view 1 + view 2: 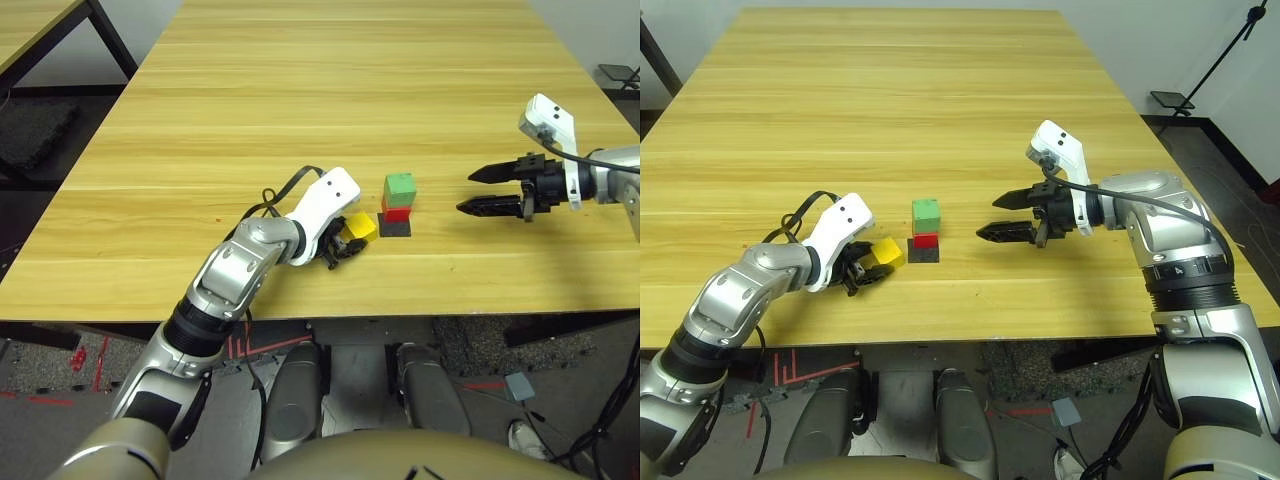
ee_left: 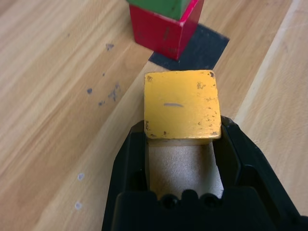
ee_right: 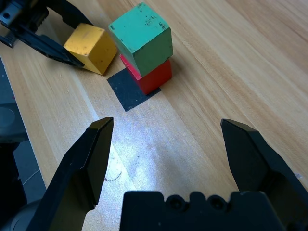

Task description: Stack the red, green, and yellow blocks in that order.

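The green block [image 1: 400,187] sits on the red block [image 1: 397,211], which stands on a flat black square patch [image 1: 394,227] near the table's front middle. Just left of that stack lies the yellow block [image 1: 361,226], resting on the table between the black fingers of my left gripper [image 1: 350,240], which is closing on it. The left wrist view shows the yellow block [image 2: 182,106] between the fingertips, with the red block [image 2: 163,29] close beyond. My right gripper [image 1: 482,191] hovers open to the right of the stack, fingers pointing at it, with nothing held.
The wooden table [image 1: 330,90] stretches far back behind the stack. Its front edge runs just below both grippers. A second table's corner [image 1: 40,25] shows at the far left, and a black stand [image 1: 1210,70] rises beyond the right side.
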